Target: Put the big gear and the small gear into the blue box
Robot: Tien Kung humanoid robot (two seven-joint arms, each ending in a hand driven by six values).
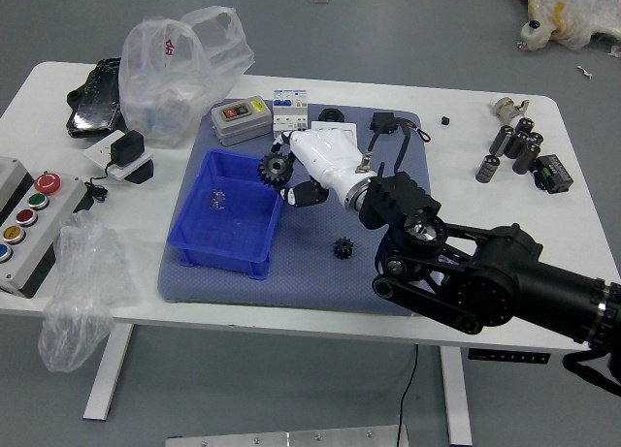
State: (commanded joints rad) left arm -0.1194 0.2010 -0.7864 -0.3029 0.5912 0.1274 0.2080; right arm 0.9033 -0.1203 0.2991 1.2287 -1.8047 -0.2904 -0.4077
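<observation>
Over the blue plastic box (221, 256), the right hand (328, 159) grips a toothed gear (276, 169)

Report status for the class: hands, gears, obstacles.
Right hand holds big gear by blue box; small gear on mat; small item inside box; left hand out of view.

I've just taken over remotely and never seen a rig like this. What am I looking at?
One picture, from a camera high on the robot's side, looking forward and down over a white table. From the right reaches the humanoid's right arm; its five-fingered hand holds the big gear near the blue box's far right corner. The small gear lies on the grey mat, right of the box. The left arm is out of view. A button panel sits at left.
</observation>
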